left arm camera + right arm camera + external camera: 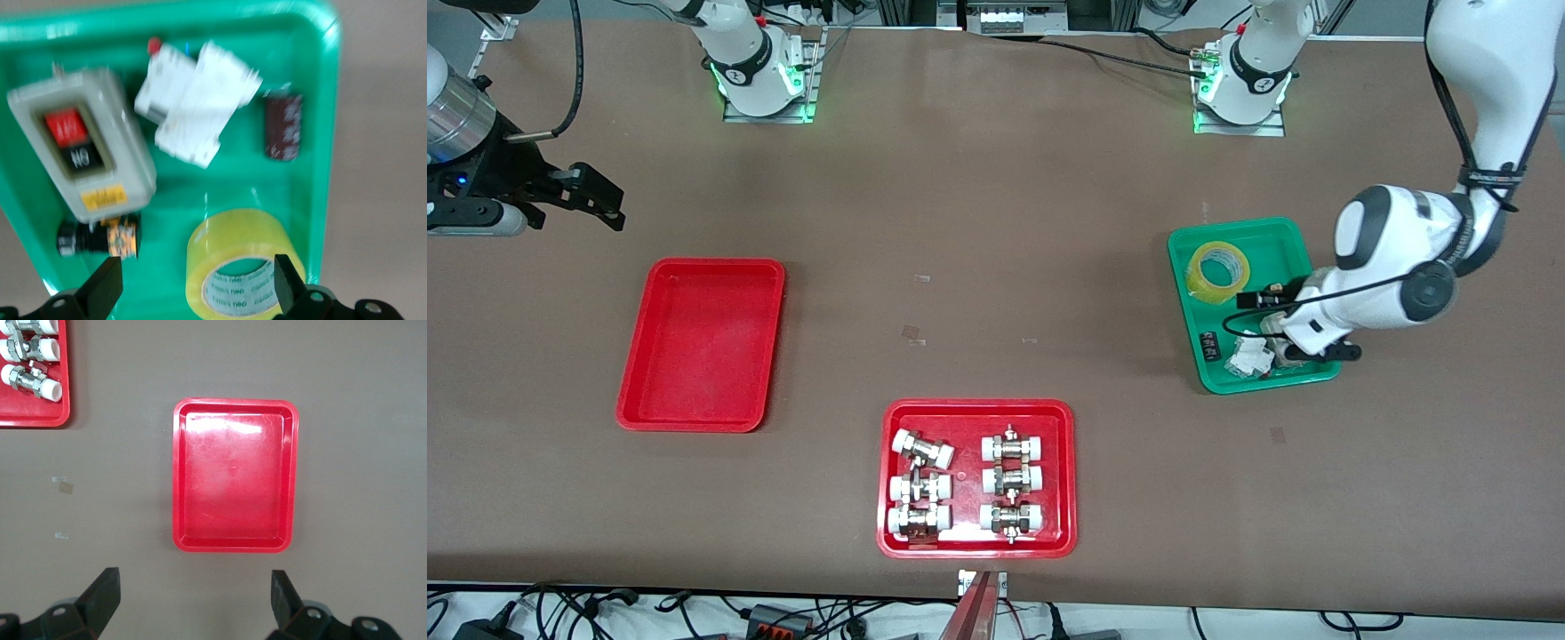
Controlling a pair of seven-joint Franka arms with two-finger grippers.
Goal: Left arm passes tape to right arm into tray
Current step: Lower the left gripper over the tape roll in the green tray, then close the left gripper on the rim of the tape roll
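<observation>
The yellow tape (1218,272) lies in the green tray (1280,249), in the part farther from the front camera. My left gripper (1303,347) hangs over that tray, over the small parts beside the tape. In the left wrist view the left gripper (197,287) is open and empty, and the tape (243,267) sits partly between its fingers, close to one fingertip (287,280). The plain red tray (703,342) lies empty toward the right arm's end. My right gripper (591,200) is open and empty over the bare table beside that tray (233,483).
The green tray (267,193) also holds a grey switch box (83,143), white parts (197,100), a dark cylinder (283,127) and a small black-orange part (100,237). A second red tray (966,427) with white-capped metal fittings (920,480) lies near the front edge.
</observation>
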